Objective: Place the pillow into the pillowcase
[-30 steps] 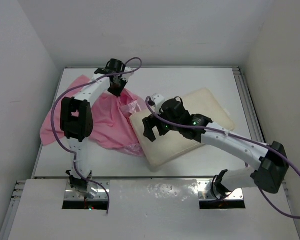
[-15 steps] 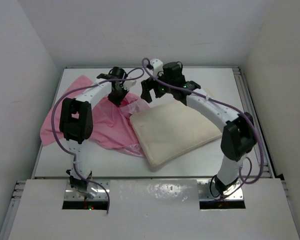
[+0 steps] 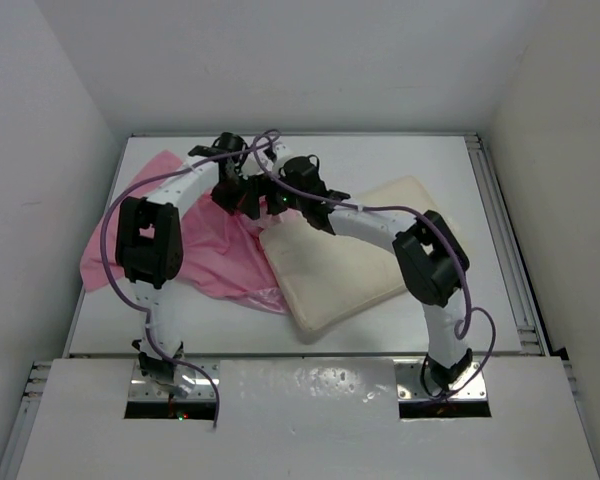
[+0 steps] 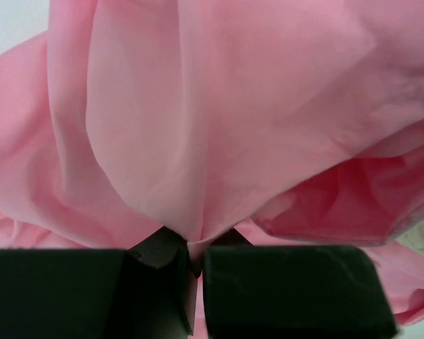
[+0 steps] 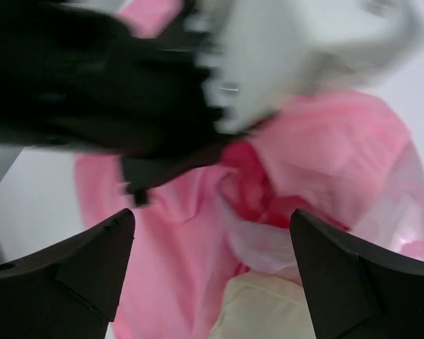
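Step in hand: opening the mouth of the pillowcase (image 3: 195,240) — the pillow (image 3: 345,265) is not yet started in.

Left hand (image 4: 194,263) is clenched on a gathered fold of the pink satin, and the cloth fans out from the pinch. Right hand (image 5: 212,215) is spread wide with nothing between its fingers, hovering just beside the left hand over the darker hollow of the case.

The pillow lies flat on the surface (image 3: 400,160), right of centre and wholly outside the case, its left edge touching the crumpled satin.

Judgement: the next move calls for the right hand to catch the opposite lip of the opening, one layer only — satin looks slippery, and the two hands are crowded, so clearance is tight. Which layer the left hand holds I cannot tell.
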Controlling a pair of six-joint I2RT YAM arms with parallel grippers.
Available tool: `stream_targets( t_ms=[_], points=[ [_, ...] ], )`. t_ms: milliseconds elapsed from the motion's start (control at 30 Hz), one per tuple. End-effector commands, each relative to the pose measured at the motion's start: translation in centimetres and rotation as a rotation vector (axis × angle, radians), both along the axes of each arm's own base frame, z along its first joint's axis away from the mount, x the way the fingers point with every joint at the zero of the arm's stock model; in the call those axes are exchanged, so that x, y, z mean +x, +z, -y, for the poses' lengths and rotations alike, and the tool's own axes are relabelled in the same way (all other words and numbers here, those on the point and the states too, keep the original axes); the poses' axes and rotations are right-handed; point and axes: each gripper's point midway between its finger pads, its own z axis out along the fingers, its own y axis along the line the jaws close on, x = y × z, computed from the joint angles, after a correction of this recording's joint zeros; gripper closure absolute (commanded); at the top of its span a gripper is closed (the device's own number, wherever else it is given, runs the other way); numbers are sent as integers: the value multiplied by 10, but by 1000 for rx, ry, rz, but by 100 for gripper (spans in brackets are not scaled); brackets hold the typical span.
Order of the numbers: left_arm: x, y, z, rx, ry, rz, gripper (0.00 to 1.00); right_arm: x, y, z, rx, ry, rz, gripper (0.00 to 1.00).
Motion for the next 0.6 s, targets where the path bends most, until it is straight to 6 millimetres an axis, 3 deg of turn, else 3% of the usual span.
stream_targets(
  t_ms=[0,33,67,100,133,167,200,400,567],
  points=[
    [5,30,-5,-29,15,59,97,43,-13,25,40,-268,-93,12],
    [5,31,-8,-24,18,61,98,45,-22,37,32,-307,-114,13],
    [5,31,-9,-22,20,58,98,46,-8,42,81,-327,-95,14],
    [5,29,-11,-18,22,51,98,34,-27,54,67,-335,-116,16],
    [4,28,-11,-23,23,44,99,38,-8,58,117,-352,-52,17],
    [5,25,-10,-27,25,38,99,30,-19,62,102,-352,-58,17],
    [6,23,-10,-33,28,34,99,32,-17,63,104,-354,-44,17],
    [9,27,-3,-75,22,36,99,36,-38,45,82,-313,-138,17],
    [9,27,-7,-53,27,40,100,31,-42,34,99,-335,-182,24]
  ],
)
